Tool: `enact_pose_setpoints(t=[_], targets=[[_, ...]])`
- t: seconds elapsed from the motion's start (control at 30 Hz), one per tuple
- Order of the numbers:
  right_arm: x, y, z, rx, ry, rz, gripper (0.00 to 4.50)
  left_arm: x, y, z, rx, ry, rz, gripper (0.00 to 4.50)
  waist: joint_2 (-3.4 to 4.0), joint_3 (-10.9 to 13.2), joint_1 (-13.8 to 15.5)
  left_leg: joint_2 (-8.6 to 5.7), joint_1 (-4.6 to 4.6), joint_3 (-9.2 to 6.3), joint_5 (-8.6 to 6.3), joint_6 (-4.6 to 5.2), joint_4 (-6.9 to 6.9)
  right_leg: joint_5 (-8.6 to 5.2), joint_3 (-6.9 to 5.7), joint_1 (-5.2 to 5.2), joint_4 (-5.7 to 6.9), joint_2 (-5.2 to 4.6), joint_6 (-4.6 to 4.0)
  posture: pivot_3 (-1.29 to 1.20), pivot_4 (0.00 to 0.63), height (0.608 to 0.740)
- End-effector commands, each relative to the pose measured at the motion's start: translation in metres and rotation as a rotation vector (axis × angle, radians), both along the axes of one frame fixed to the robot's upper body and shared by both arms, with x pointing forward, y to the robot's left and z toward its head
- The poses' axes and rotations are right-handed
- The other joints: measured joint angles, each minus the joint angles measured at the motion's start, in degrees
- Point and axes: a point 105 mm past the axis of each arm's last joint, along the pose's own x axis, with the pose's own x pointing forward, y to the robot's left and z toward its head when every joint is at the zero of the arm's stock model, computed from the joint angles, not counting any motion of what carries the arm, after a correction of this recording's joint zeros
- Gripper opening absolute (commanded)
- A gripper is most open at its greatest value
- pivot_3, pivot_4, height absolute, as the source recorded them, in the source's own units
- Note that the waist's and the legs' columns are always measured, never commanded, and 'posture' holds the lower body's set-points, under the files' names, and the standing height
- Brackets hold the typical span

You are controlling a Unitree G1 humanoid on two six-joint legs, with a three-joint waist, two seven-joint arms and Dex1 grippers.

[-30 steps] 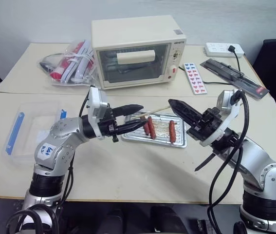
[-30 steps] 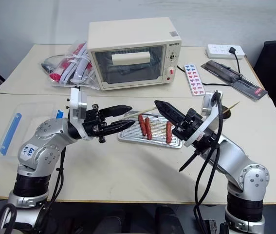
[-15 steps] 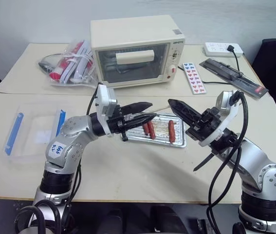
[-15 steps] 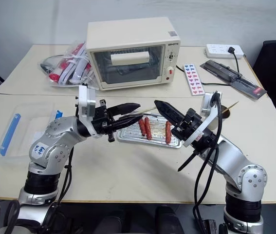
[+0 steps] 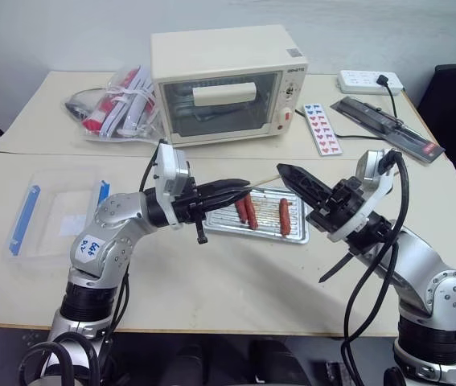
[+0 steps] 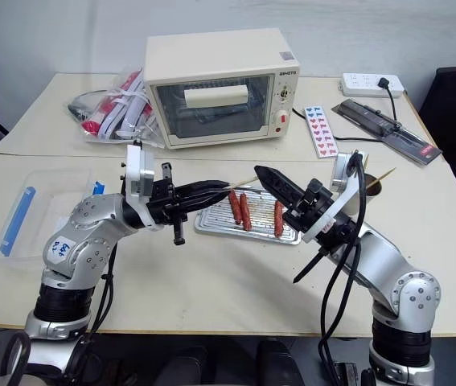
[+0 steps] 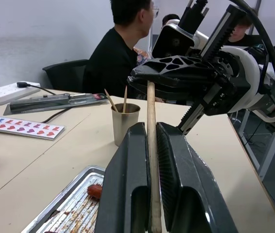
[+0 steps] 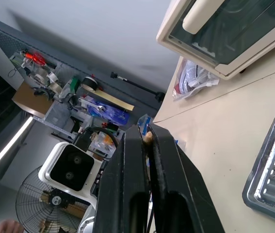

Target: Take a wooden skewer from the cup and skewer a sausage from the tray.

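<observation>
table point(image 5: 211, 273): broad, smooth beige slab, lower half of frame
tray point(image 5: 296, 235): shallow ribbed silvery metal, rounded corners, centre; three glossy reddish sausages inside
left tool point(image 5: 240, 191): black fingers pinched onto the skewer, centre
right tool point(image 5: 285, 172): black tapered fingers clamped on the same skewer, centre right
wooden skewer point(image 7: 151, 145): thin pale stick bridging both tools, above the tray

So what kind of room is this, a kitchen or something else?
More likely a lab or workshop than a kitchen: a pegboard wall of tools and a standing fan are nearby, people sit at office chairs, and the toaster oven stands on plain work tables.
</observation>
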Motion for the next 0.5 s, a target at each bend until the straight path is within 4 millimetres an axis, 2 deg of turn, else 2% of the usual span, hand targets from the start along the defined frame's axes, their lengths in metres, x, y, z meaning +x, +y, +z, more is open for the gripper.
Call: enact_pose_setpoints(t=[0.03,0.13,0.2,0.43,0.5], targets=[[-0.0076,-0.0008,0.0148,0.039,-0.058,0.003,0.00,0.0012,0.0039,0.0056,-0.018,-0.028,0.024,0.37,0.00,0.00,-0.05,0.00,0.00,0.00,0.00,0.00,0.00,0.00,0.00,0.00,0.00,0.00,0.00,0.00,0.150,0.740],[-0.0075,-0.0004,0.0154,0.040,-0.058,0.002,0.00,0.0020,0.0034,0.0071,-0.033,-0.029,0.026,0.37,0.00,0.00,-0.03,0.00,0.00,0.00,0.00,0.00,-0.01,0.00,0.00,0.00,0.00,0.00,0.00,0.00,0.150,0.740],[-0.0073,-0.0005,0.0155,0.041,-0.057,0.000,0.00,0.0017,0.0031,0.0092,-0.054,-0.030,0.023,0.01,0.00,0.00,-0.01,0.00,0.00,0.00,0.00,0.00,-0.01,0.00,0.00,0.00,0.00,0.00,0.00,0.00,0.150,0.740],[-0.0083,-0.0005,0.0146,0.035,-0.056,-0.002,0.00,0.0022,0.0026,0.0121,-0.050,-0.038,0.031,0.01,0.00,0.00,-0.05,0.00,0.00,0.00,0.00,0.00,0.00,0.00,0.00,0.00,0.01,0.00,0.00,0.00,0.150,0.740],[-0.0100,0.0005,0.0157,0.047,-0.065,0.006,0.51,0.0033,0.0029,0.0117,-0.036,-0.037,0.040,0.00,0.00,0.00,-0.03,0.00,0.00,0.00,0.00,0.00,0.00,0.00,0.00,0.00,0.00,0.00,0.00,0.00,0.150,0.740]])
